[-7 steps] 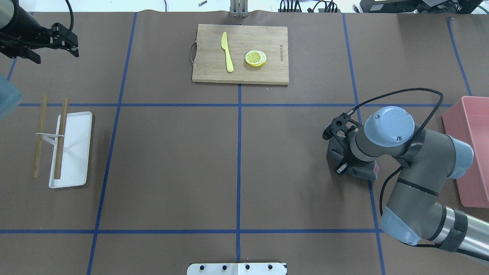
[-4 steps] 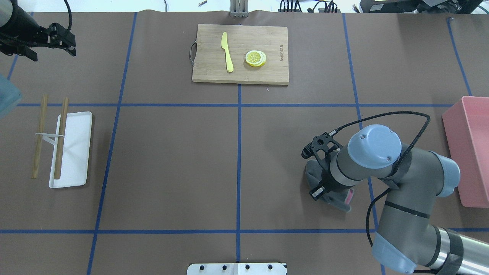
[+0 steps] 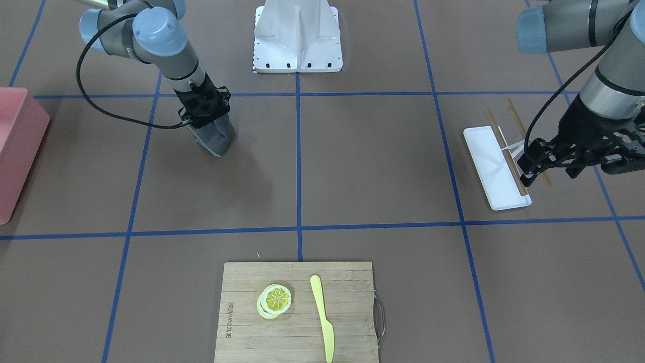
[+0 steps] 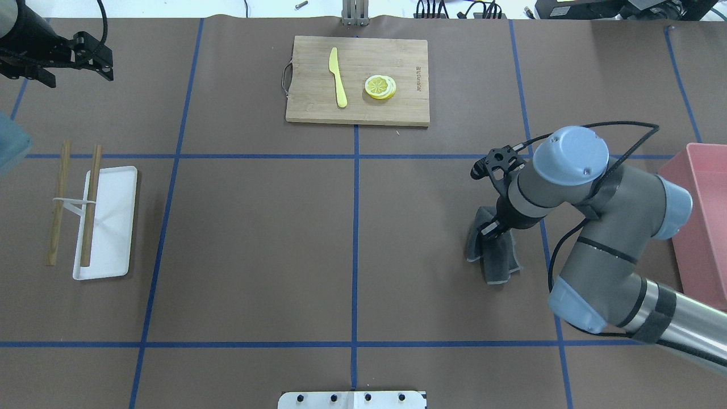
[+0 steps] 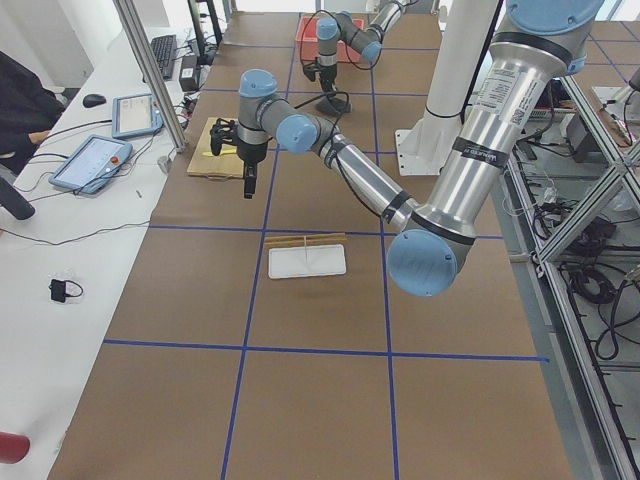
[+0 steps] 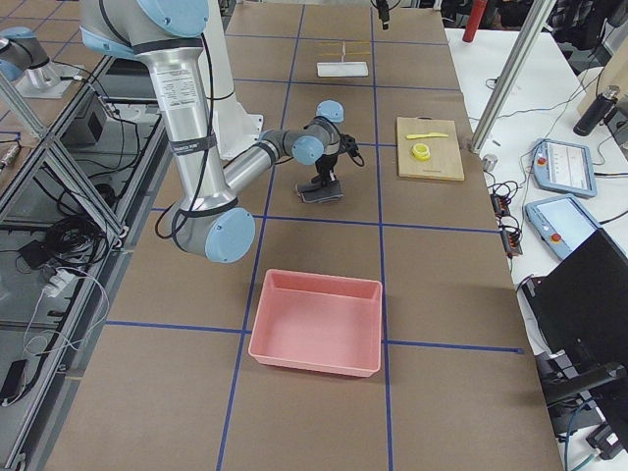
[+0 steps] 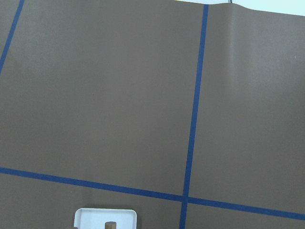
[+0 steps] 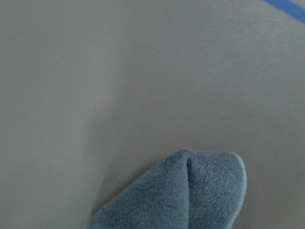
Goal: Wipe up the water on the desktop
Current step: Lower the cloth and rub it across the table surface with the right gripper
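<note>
The brown desktop [image 4: 255, 238] is crossed by blue tape lines. No water shows on it that I can make out. My right gripper [image 4: 495, 226] is shut on a grey cloth [image 4: 493, 253] and presses it onto the desktop right of centre. It also shows in the front-facing view [image 3: 205, 115] with the cloth [image 3: 215, 137] under it. A fold of the cloth [image 8: 190, 200] fills the bottom of the right wrist view. My left gripper [image 4: 74, 69] hovers open and empty at the far left, above the desktop; in the front-facing view [image 3: 549, 170] it hangs beside the white tray.
A bamboo cutting board [image 4: 306, 108] with a yellow knife [image 4: 338, 76] and lemon slices [image 4: 380, 87] lies at the back centre. A white tray [image 4: 116, 227] with two chopsticks [image 4: 90, 207] lies at the left. A pink bin [image 4: 701, 227] stands at the right edge.
My right gripper dragged the cloth toward the robot and to the left, then back away from the robot. The left gripper stayed in place.
</note>
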`<state>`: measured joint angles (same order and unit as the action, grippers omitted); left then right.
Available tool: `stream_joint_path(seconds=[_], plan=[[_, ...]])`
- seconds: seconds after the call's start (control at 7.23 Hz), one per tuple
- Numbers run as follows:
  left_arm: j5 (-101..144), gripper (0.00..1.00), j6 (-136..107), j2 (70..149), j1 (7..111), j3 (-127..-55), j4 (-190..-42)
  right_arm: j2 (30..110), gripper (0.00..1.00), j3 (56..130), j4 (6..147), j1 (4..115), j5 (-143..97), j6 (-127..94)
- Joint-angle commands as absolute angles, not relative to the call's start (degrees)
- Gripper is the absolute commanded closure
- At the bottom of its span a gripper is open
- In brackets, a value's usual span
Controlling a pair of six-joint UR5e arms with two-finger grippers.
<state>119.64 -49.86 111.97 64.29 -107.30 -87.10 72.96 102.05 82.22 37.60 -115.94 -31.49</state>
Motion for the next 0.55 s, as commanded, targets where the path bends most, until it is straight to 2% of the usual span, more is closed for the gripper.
stream_joint_path(seconds=[0.0, 0.28, 0.41], plan=[[119.8, 0.02, -49.9, 112.1, 64.2, -107.8, -87.1, 70.8, 1.00, 94.3, 82.1, 45.7, -117.6, -21.9], [120.0, 0.02, -49.9, 111.9, 64.2, -107.9, -87.0, 70.6, 1.00, 91.1, 82.4, 53.3, -122.7, -14.5], [120.0, 0.02, -49.9, 111.8, 64.2, -107.8, -86.9, 69.4, 1.00, 89.4, 82.3, 53.4, -122.6, -13.5]])
